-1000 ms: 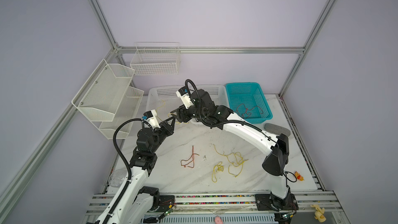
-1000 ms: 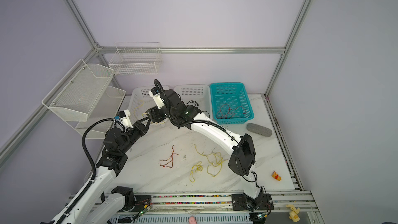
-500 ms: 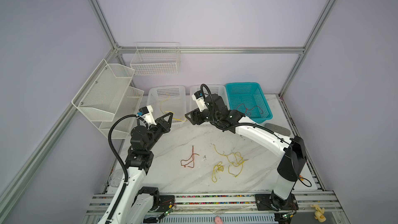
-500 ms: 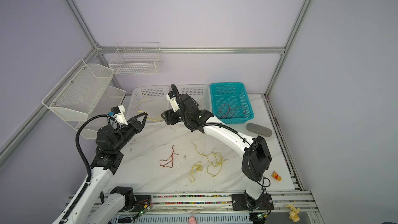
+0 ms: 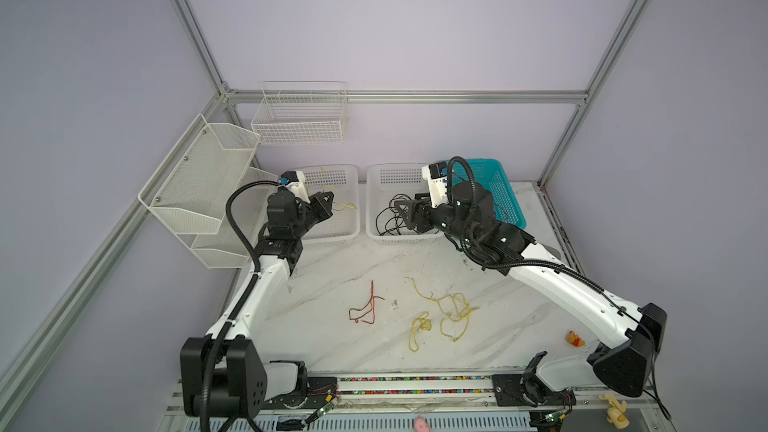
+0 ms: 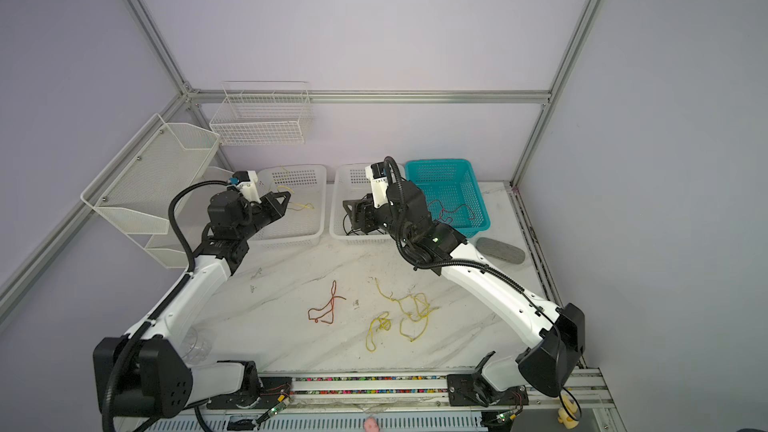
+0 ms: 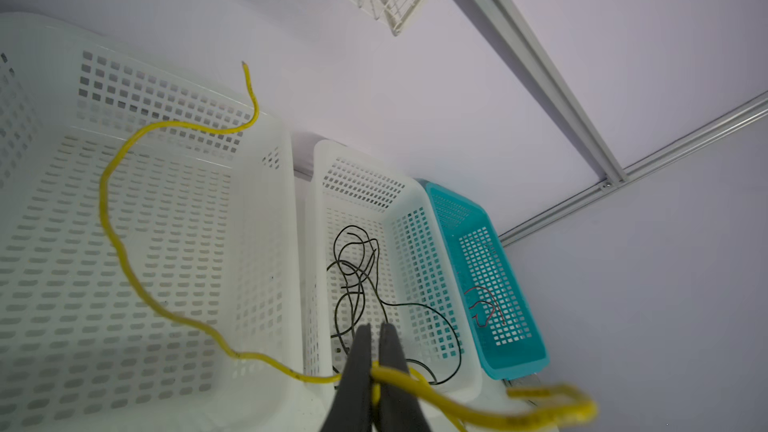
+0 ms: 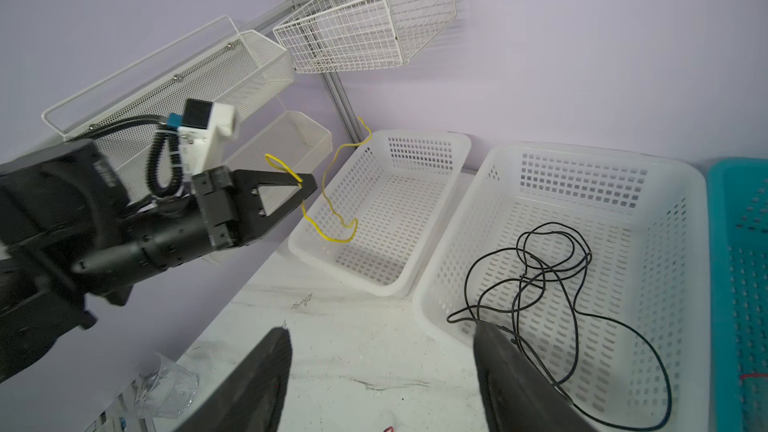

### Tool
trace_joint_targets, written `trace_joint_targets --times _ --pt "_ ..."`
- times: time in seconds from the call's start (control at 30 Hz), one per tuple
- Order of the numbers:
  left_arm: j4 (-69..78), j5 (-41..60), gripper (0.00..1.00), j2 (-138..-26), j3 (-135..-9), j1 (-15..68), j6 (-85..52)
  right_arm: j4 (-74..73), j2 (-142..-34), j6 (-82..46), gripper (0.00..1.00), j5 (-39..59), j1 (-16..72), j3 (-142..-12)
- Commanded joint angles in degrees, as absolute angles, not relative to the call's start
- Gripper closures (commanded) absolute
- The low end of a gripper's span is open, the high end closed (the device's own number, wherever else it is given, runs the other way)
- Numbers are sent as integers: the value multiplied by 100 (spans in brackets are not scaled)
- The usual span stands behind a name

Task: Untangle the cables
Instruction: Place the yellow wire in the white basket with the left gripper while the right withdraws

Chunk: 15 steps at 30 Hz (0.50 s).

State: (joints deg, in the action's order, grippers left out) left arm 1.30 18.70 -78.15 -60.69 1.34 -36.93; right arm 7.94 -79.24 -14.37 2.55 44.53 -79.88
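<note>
Spreading beneath everything is the white table (image 5: 332, 351), smooth and veined like marble. Three rectangular plastic baskets with perforated walls line its back edge: the left white basket (image 5: 349, 226), the middle white basket (image 5: 395, 176) just beside it, and the teal basket (image 5: 505, 197) on the right. The left gripper (image 7: 375, 332) is held above the left white basket, its flat dark jaws pinched tight on a kinked yellow cable (image 7: 104, 209) that dips into that basket. The right gripper (image 8: 382, 330) hovers at the middle white basket's front rim, jaws spread wide with nothing between them. A thin black cable (image 8: 540, 276) lies looped in that basket, and a red wire (image 7: 484, 313) lies in the teal basket. On the table lie a knotted yellow tangle (image 5: 457, 305) and, apart from it, a bent red cable (image 5: 372, 301).
</note>
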Motion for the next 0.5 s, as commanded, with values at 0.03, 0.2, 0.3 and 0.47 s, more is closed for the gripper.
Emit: trace_joint_targets --times 0.03,0.2,0.3,0.47 --pt "-52 2037 100 -8739 -6972 -24 -3324 784 -7458 -1485 28 143 4476 -7748" --pt "-194 2408 100 -9450 -7337 -146 -3126 1010 -7060 -1417 27 70 4482 -7531" --pt "-203 2521 100 -9751 -7386 -279 -3111 1122 -6895 -1390 28 97 4491 -7381" --pt "-469 2741 100 -10062 -7598 -431 -3124 1213 -6726 -1380 28 95 4544 -7105"
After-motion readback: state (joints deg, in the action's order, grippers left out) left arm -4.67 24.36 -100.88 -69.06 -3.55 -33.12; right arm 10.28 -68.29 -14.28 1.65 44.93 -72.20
